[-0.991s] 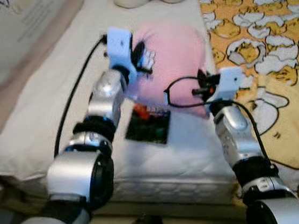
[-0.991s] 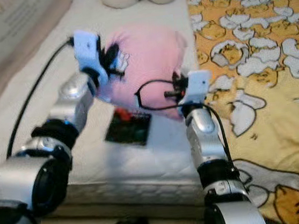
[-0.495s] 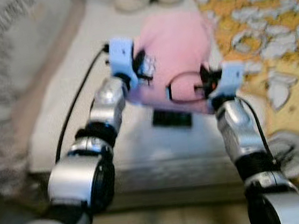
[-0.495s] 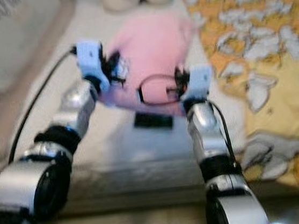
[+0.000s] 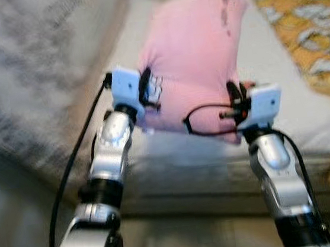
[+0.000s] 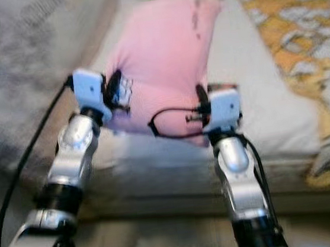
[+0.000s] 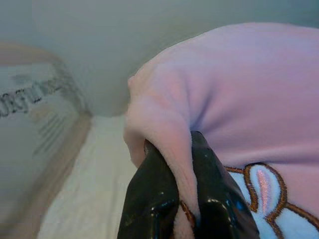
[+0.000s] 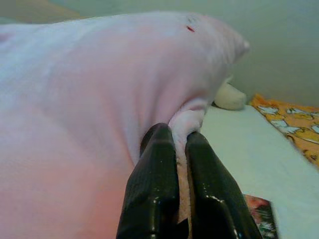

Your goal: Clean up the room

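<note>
The pink pillow (image 5: 193,55) is held lifted above the white bed (image 5: 294,109), one corner pinched in the left tool (image 7: 182,209) and another in the right tool (image 8: 177,194). It is not yet set down anywhere, so the tidying is judged barely begun.

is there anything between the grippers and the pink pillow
Nothing visible. Both grippers are already on the pink pillow: the left gripper has a fold of its fabric pinched between its fingers, and the right gripper is shut on a fold at the other near corner. The pillow is held over the white mattress.
</note>
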You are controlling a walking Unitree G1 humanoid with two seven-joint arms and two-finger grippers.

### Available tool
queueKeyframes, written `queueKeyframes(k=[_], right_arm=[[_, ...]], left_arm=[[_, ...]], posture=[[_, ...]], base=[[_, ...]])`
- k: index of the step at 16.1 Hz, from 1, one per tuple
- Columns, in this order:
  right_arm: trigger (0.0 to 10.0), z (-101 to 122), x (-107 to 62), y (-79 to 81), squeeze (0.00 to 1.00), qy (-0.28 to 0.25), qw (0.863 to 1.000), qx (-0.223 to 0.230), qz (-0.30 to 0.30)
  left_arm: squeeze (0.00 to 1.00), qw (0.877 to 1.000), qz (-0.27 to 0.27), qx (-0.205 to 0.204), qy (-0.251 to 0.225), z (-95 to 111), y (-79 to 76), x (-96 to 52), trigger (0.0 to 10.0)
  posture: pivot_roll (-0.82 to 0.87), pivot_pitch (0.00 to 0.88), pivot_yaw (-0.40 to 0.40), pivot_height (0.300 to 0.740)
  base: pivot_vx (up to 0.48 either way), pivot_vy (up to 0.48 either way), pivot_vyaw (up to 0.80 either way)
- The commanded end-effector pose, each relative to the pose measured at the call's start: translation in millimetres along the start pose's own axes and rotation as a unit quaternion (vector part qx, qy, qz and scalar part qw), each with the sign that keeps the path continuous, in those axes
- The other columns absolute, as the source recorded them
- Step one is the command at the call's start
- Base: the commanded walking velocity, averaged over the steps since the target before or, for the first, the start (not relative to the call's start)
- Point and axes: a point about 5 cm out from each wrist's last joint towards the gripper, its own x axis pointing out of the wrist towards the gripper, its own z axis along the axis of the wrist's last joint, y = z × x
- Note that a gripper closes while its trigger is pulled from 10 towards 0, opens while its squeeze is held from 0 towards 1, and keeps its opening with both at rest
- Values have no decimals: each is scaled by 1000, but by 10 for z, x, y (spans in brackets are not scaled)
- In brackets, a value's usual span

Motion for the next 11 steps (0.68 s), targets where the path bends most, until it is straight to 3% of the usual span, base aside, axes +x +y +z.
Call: queueKeyframes(k=[1, 3, 6, 11], right_arm=[[10000, -37, -12, -76, 0, 16, 1000, -11, -23], [10000, -11, 34, -88, 0, 16, 999, -11, -25], [10000, -21, 43, -159, 0, 22, 999, -19, -29], [10000, -118, 42, -152, 0, 44, 999, -4, -28]], left_arm=[[0, 1000, 28, 10, 2, 72, 53, 78, 10000], [0, 999, 35, 9, 1, 100, 45, 99, 10000], [0, 997, 73, -5, 21, 59, 68, 94, 10000], [0, 996, 71, -16, 56, -84, -87, 83, 10000]], posture=[[14, 0, 24, 740], [8, 0, 25, 740], [-3, 0, 31, 740], [-12, 0, 41, 740]], base=[[0, 0, 0], [0, 0, 0], [466, 0, 0], [480, 0, 0]])
